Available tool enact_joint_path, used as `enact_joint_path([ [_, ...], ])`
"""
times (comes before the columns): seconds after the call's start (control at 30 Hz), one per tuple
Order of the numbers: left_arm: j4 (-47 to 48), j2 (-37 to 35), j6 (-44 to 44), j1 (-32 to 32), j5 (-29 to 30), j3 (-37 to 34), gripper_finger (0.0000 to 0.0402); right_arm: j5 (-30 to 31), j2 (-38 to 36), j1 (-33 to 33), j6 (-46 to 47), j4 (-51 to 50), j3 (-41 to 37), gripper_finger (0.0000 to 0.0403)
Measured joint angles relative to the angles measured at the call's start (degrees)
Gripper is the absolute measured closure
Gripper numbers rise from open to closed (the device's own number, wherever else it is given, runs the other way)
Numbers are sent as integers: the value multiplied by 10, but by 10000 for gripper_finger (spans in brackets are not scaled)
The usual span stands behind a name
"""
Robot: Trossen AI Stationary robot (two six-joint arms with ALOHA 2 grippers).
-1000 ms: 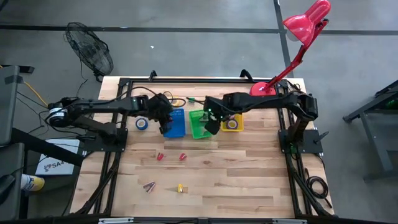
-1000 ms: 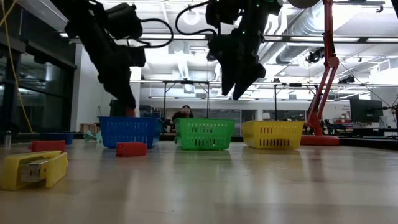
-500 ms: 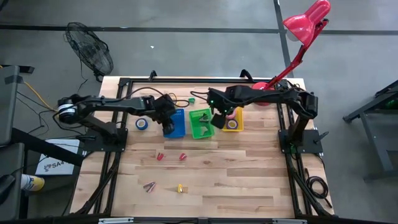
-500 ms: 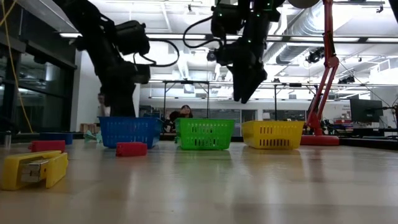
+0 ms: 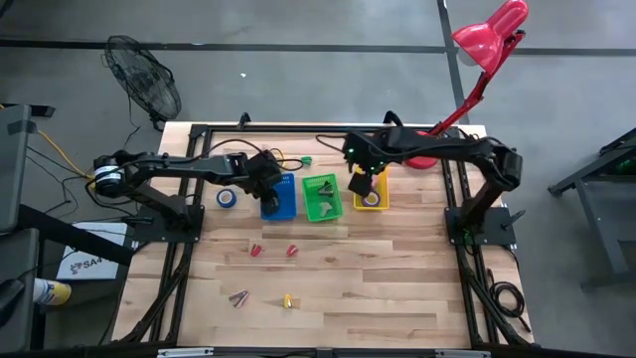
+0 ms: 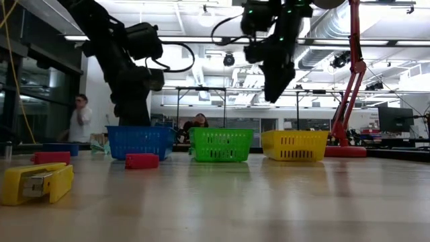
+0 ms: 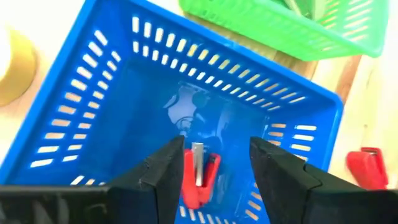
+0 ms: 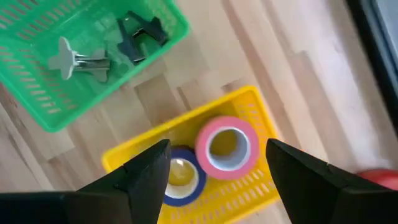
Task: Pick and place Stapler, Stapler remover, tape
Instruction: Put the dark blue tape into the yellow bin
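Observation:
My left gripper [image 7: 214, 163] hangs open over the blue bin [image 5: 282, 197]. A red stapler [image 7: 200, 177] lies flat on the bin's floor, below the gap between the fingers and apart from them. My right gripper [image 8: 216, 155] is open and empty above the yellow bin [image 5: 372, 195]. That bin holds a pink tape roll [image 8: 227, 147] and a blue one [image 8: 180, 174], both lying flat. In the green bin [image 8: 74, 87] between the two lie a grey staple remover [image 8: 73, 60] and a dark one [image 8: 140, 36].
On the table lie a blue tape roll [image 5: 228, 198] left of the blue bin, two red staplers [image 5: 255, 250] [image 5: 291, 251], a pinkish piece [image 5: 238, 296] and a yellow stapler [image 5: 287, 300] nearer the front. A red lamp [image 5: 427, 141] stands at the far right. A person [image 6: 80, 117] stands beyond the table.
My right gripper has swung from above the green bin toward the table's right and now stands over the yellow bin. My left gripper has shifted slightly over the blue bin; the red stapler seen at its fingertips a second ago now lies in the bin.

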State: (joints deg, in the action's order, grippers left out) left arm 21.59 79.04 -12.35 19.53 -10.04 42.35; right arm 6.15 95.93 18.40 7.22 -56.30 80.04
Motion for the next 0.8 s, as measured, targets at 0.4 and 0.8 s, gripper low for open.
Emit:
enact_joint_path([
  [0.4,4,-90,7,0,93,0,223,8,-204,38,47,95,-200,146],
  [0.8,287,-185,-106,0,150,0,222,5,-332,38,73,106,-281,146],
])
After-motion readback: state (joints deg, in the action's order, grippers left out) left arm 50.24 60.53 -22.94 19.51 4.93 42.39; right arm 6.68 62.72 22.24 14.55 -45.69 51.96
